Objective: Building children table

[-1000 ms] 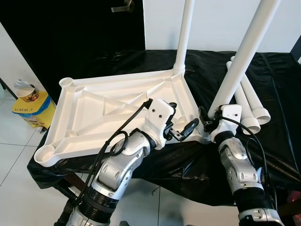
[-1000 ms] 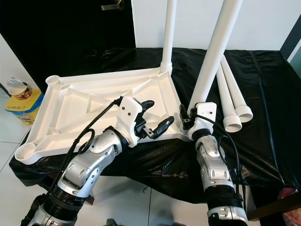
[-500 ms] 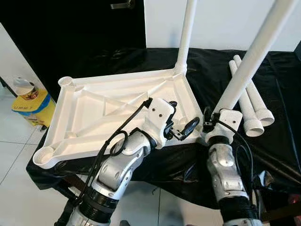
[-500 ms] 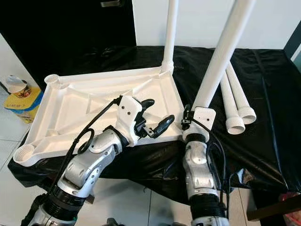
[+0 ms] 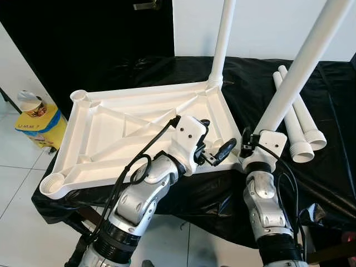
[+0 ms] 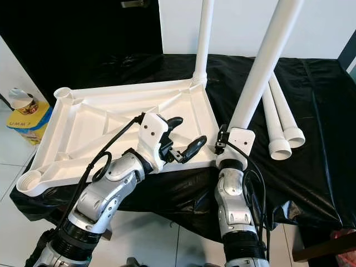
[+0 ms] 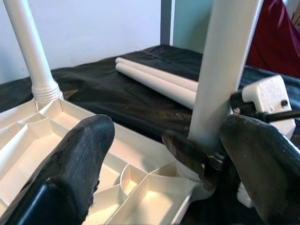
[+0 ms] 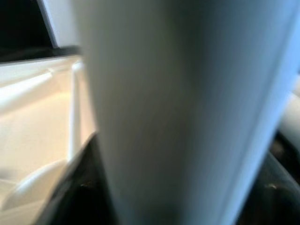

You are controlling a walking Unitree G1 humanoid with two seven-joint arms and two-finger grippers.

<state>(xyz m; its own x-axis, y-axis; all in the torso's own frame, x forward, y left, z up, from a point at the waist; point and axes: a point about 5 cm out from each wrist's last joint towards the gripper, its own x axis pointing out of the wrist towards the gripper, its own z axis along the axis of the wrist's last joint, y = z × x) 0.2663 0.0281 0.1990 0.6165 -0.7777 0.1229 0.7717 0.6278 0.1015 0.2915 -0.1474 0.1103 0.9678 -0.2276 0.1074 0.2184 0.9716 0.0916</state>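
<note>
Nearest the camera, the two silver arms reach up over the front edge of a table draped in wrinkled black plastic sheeting (image 5: pixel 167 72). The left gripper (image 5: pixel 214 146) hovers over the near right part of the upturned white plastic tabletop (image 5: pixel 119 136), its two black fingers (image 7: pixel 77 154) spread wide apart and holding nothing, with the ribbed underside of the tabletop directly beneath them. Just beside it, the right gripper (image 5: pixel 246 149) is clamped around the base of a long white plastic tube leg (image 5: pixel 295 69), which leans up and away to the right from the tabletop's near right corner socket; in the right wrist view this leg (image 8: pixel 187 112) sits between the dark fingers. The tabletop lies underside up on the sheeting, with round sockets at its corners and its near left corner overhanging the table edge. At its far right corner a second white tube leg (image 5: pixel 221 41) stands upright, seated in its socket. To the right, two more white tube legs (image 5: pixel 297 125) lie side by side on the sheeting, touching each other. On the floor at far left sits a yellow bag (image 5: pixel 38 125) with a paper cup (image 5: pixel 29 104) on it.
</note>
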